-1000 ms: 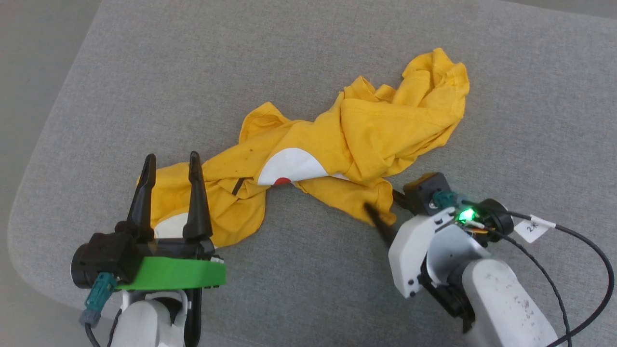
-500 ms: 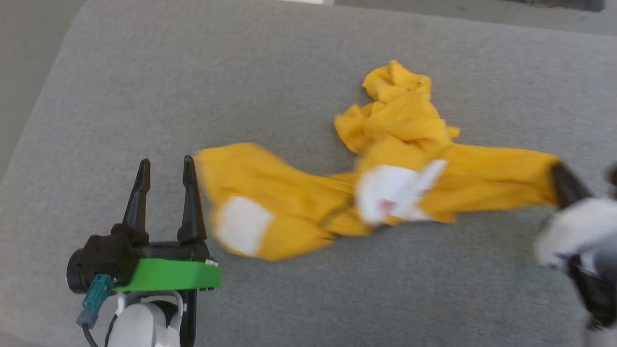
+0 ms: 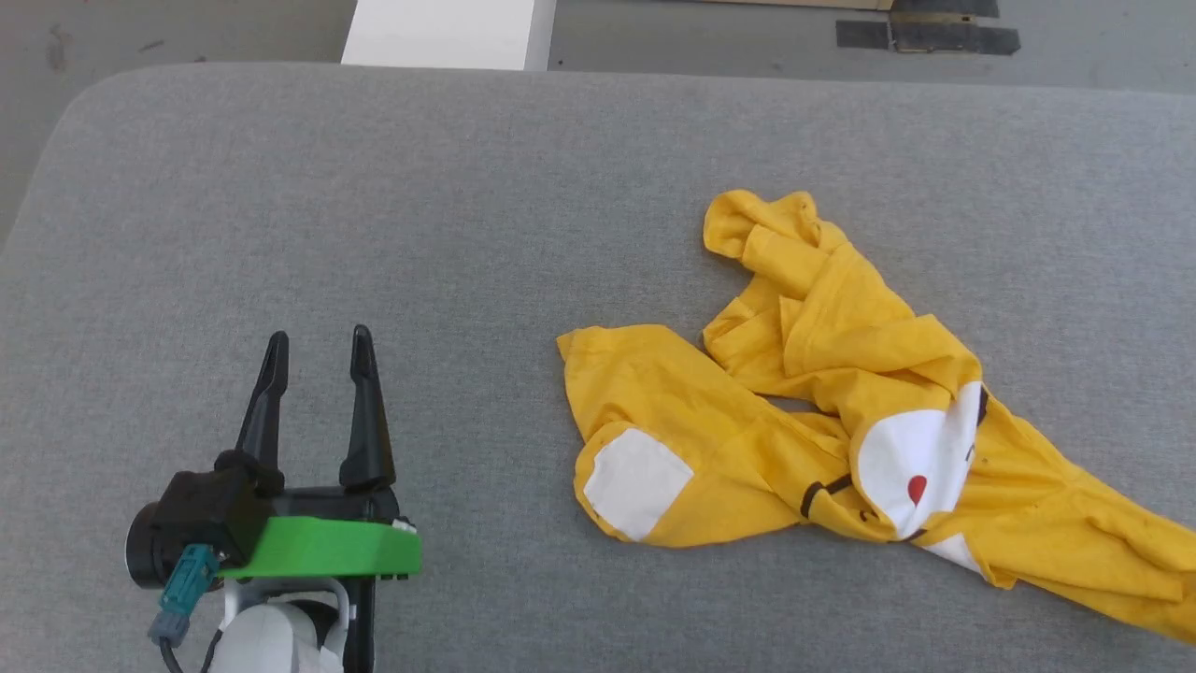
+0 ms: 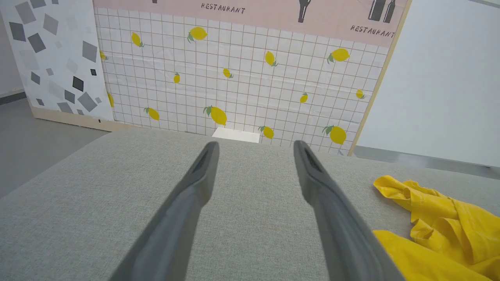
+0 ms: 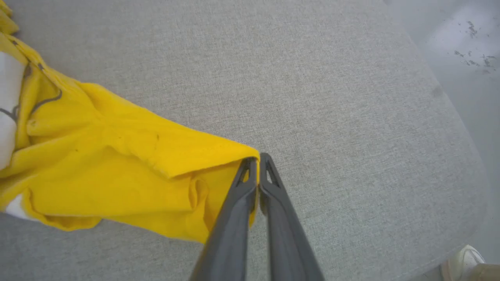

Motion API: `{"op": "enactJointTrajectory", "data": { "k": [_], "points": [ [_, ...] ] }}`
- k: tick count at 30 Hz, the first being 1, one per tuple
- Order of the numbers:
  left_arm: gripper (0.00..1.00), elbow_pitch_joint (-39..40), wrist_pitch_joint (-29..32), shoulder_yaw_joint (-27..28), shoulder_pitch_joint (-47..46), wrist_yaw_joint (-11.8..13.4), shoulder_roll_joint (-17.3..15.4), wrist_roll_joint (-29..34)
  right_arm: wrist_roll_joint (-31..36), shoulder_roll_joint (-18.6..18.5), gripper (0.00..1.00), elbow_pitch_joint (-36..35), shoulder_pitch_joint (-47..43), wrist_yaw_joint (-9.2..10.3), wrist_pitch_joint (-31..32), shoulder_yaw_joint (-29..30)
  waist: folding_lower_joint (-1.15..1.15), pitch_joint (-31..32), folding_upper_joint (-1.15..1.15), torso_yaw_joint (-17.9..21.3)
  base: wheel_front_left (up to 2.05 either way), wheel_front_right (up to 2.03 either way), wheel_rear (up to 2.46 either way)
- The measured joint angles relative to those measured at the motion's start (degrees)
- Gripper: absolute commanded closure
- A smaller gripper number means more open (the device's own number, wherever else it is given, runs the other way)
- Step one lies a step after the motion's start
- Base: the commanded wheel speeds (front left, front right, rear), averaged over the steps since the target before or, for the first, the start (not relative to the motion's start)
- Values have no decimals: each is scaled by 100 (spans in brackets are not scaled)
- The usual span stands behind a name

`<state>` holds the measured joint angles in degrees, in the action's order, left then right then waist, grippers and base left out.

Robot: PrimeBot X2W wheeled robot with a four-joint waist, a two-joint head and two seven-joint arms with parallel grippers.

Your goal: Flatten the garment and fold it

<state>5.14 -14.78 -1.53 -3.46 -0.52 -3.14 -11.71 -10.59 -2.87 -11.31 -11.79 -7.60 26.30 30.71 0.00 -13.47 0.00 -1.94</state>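
The garment [image 3: 841, 439], a bright yellow T-shirt with white patches, a red dot and black marks, lies crumpled on the right half of the grey table and runs off the head view's right edge. In the right wrist view my right gripper [image 5: 258, 158] is shut on a corner of the garment [image 5: 117, 164], the fabric stretched out to its left. My left gripper [image 3: 319, 333] stands open over bare table at the lower left, well apart from the shirt. In the left wrist view the left gripper [image 4: 256, 143] holds nothing, and the garment [image 4: 441, 226] lies to its right.
The grey padded table [image 3: 374, 206] has rounded corners. A white box [image 3: 448, 33] stands on the floor beyond its far edge. A lemon-print wall panel [image 4: 242, 78] rises behind. A white shoe [image 5: 465, 259] shows past the table's edge.
The garment has been dragged to the right, away from the left gripper, by the shut right gripper, which has left the head view. The head camera has also tilted up.
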Motion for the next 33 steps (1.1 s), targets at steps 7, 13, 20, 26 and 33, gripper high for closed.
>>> {"op": "enactJointTrajectory", "data": {
  "k": [7,13,20,26,33],
  "points": [
    [0,-64,0,-55,6,-24,1,5,227,-5,0,-854,967,3,-349,-658,0,54,0,-52,0,0,0],
    [0,-89,0,-198,-18,-45,1,-26,268,-378,0,-936,2147,2,404,-1941,0,-75,0,-232,0,0,0],
    [0,-103,0,-379,-186,-14,4,-140,44,-915,0,189,2954,2,1660,-2776,0,-365,0,-549,0,0,0],
    [0,-116,0,-466,-263,15,5,-175,14,-1281,88,1037,3080,2,2035,-3182,0,-595,0,-844,0,0,0],
    [0,-129,0,-482,-271,60,5,-183,-107,-1338,100,1055,3386,2,1703,-3185,0,-690,0,-1034,0,0,0]
  ]
}}
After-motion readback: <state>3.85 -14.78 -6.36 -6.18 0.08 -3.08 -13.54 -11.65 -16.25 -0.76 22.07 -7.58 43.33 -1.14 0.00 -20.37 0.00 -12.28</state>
